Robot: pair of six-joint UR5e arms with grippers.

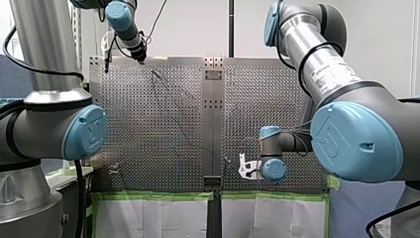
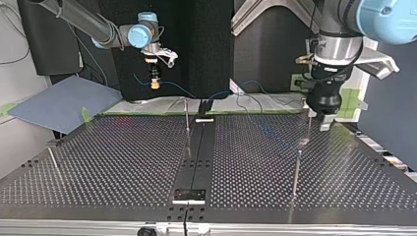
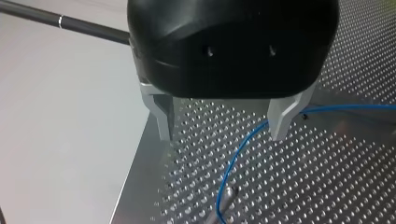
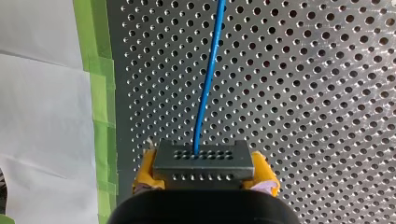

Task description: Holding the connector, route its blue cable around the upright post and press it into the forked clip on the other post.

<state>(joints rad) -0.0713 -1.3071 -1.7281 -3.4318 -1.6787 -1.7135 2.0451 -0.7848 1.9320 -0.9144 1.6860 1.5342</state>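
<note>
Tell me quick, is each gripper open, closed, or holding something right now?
Left gripper: open, nothing held; the blue cable passes loose by one finger.
Right gripper: shut on the connector.

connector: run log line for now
right end effector: shut on connector | left end effector: open, empty | blue cable: curves past post

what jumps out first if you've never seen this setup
The blue cable catches the eye first: it runs from the dark connector, clamped between the yellow pads of my right hand, out over the perforated table. In the left wrist view it curves beneath my open left hand and bends close to a metal post.
</note>
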